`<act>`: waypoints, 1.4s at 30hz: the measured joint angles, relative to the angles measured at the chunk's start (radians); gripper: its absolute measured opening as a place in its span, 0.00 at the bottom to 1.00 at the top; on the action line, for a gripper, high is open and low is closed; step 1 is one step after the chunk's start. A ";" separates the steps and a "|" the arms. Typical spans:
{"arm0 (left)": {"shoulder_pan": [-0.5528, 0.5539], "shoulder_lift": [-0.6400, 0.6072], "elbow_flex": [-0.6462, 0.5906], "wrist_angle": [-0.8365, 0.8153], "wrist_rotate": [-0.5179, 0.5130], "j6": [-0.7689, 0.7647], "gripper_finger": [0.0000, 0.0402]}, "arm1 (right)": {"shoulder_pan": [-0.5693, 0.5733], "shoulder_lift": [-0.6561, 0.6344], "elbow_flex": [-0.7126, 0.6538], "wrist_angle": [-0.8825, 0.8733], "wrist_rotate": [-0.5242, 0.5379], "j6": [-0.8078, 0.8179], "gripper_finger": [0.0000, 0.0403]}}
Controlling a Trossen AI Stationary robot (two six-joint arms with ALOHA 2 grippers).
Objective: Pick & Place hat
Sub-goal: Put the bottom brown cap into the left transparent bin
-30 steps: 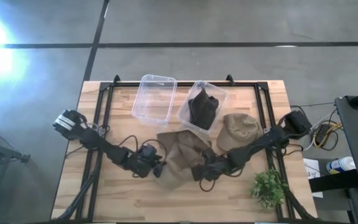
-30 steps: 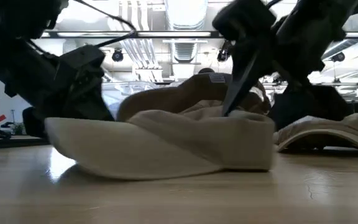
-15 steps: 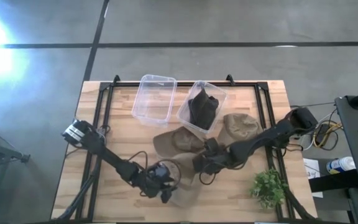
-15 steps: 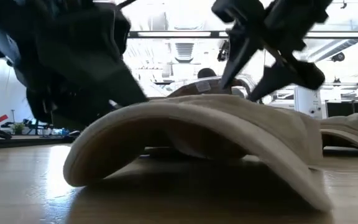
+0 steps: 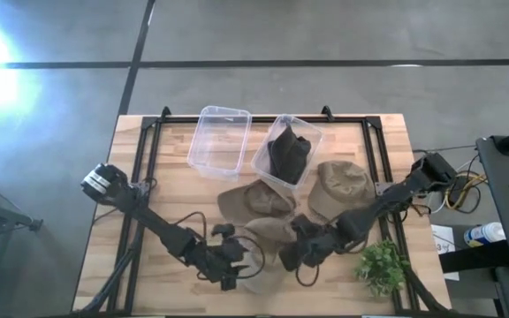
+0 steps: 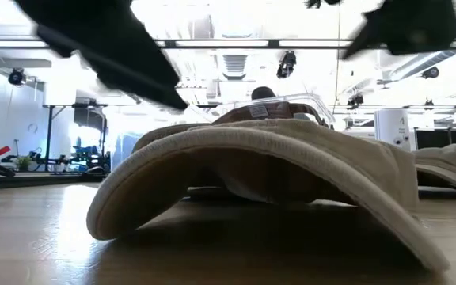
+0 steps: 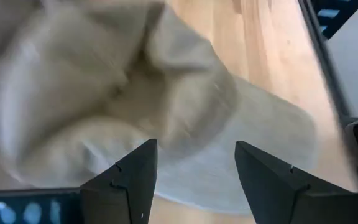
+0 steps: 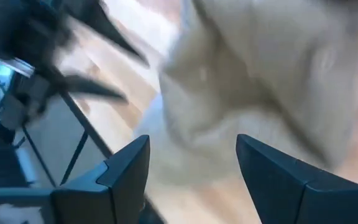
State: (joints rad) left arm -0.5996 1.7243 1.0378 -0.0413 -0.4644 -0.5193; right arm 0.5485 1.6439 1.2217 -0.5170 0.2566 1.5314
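A light tan cap (image 5: 269,250) lies on the table near its near edge, its brim toward the low camera (image 6: 275,178). My left gripper (image 5: 237,260) hovers open just left of it, and my right gripper (image 5: 295,253) hovers open just right of it. Both wrist views look down on the cap (image 7: 166,99) (image 8: 260,93) between open fingers. In the low view only dark parts of the arms show, above the cap. A brown hat (image 5: 254,201) and a khaki hat (image 5: 338,185) lie farther back on the wood. A dark hat (image 5: 290,155) sits in a clear bin.
An empty clear bin (image 5: 221,140) stands at the far side beside the bin (image 5: 312,132) holding the dark hat. A small green plant (image 5: 383,267) stands at the near right corner. A black metal frame (image 5: 144,177) runs along the table's sides. Bare wood shows at the near left.
The tan cap has been drawn from the middle of the table toward the near edge, off the brown hat, and now lies spread with its brim forward. The right gripper has moved toward the near edge. Both grippers have risen off the cap.
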 joint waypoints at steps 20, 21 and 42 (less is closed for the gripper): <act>0.305 -0.002 -0.065 0.012 0.222 0.199 0.52 | 0.072 0.343 0.052 0.135 0.012 0.330 0.58; 0.297 -0.002 -0.079 0.017 0.238 0.159 0.52 | 0.067 0.349 0.055 0.135 0.012 0.329 0.58; -0.042 -0.002 -0.172 0.100 0.035 -0.360 0.52 | -0.066 0.154 0.062 -0.047 0.051 0.126 0.58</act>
State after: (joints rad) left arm -0.6415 1.7226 0.8661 0.0586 -0.4299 -0.8792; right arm 0.4827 1.7974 1.2833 -0.5643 0.3074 1.6571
